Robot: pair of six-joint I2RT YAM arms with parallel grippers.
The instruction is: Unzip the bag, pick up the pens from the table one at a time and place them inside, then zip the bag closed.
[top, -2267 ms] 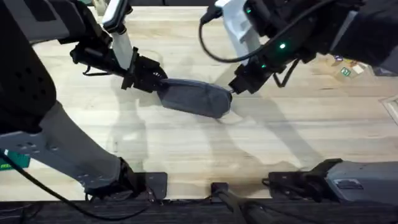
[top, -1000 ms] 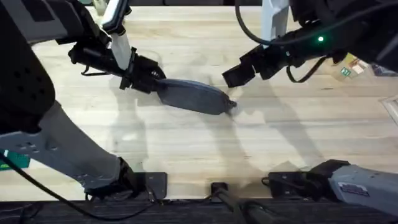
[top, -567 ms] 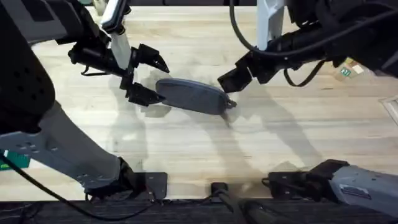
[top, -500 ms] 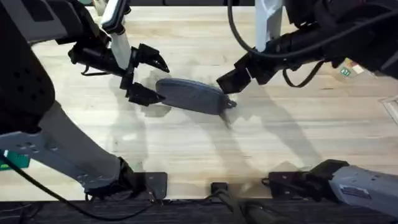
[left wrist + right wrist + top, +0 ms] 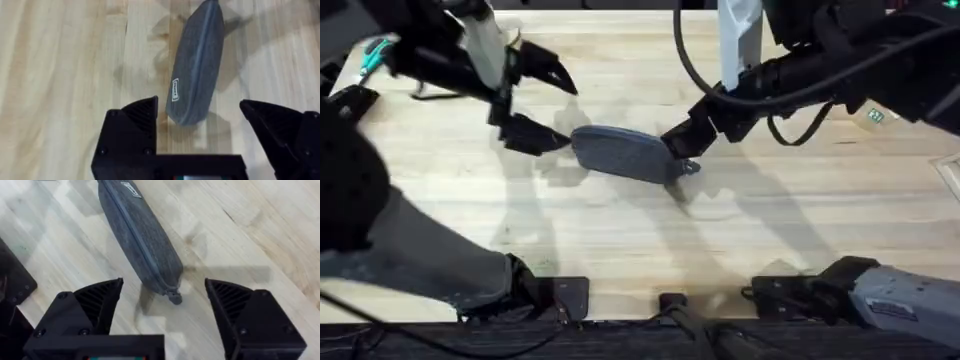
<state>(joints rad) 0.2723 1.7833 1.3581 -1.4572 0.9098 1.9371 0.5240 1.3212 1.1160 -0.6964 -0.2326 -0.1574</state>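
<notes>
Left gripper (image 5: 534, 103) farther from bag (image 5: 623, 155) now

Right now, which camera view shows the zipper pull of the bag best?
The right wrist view: the zipper pull lies close, at the end of the bag, with the closed zipper line running to it. The overhead view shows it as a small tab. The left wrist view shows the bag's other end, with its label.

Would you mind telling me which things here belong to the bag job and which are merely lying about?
Part of the job:
- the bag, lying flat on the table
- its zipper pull
- the left hand, open at one end of the bag
- the right hand, open over the zipper-pull end

Lying about:
- small coloured items at the table's right edge, too small to identify
</notes>
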